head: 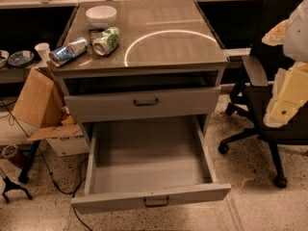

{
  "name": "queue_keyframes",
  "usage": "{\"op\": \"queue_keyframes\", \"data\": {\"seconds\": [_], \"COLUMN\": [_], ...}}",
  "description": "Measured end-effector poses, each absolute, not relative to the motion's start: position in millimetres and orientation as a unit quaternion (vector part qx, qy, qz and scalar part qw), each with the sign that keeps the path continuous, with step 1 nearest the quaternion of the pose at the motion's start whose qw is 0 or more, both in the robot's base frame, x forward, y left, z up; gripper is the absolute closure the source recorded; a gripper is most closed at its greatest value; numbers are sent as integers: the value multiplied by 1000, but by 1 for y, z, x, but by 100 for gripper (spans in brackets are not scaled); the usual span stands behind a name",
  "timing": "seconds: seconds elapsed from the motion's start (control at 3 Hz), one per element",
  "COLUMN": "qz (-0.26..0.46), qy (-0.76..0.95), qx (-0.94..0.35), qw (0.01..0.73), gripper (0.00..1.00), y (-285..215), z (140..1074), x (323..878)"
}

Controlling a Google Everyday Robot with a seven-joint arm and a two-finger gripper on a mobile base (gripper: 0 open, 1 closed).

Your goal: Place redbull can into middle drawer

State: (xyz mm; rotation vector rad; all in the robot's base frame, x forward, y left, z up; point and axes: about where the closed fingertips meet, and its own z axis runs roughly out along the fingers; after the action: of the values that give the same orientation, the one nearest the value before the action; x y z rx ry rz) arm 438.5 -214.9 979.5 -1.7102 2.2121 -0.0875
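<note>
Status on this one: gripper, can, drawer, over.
Gripper at right edge, by the chair. Redbull can on its side, cabinet top, left edge, beside green can. Middle drawer pulled open, empty. Path unobstructed.

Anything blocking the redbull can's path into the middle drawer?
Nothing visible. The redbull can lies at the cabinet top's left edge; the middle drawer below is pulled open, tray bare. The gripper is at the right edge, by the chair.

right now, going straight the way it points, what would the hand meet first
The hand hangs at the right edge, seemingly aimed down; likely the office chair seat first, though depth is unclear.
</note>
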Motion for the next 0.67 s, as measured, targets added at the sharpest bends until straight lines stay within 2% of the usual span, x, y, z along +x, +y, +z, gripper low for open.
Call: {"op": "queue_keyframes", "data": {"seconds": [0.67], "qz": [12], "qy": [742], "qx": [-621], "qw": [252], "gripper": [0], "y": [-157], "z": [991], "x": [484]}}
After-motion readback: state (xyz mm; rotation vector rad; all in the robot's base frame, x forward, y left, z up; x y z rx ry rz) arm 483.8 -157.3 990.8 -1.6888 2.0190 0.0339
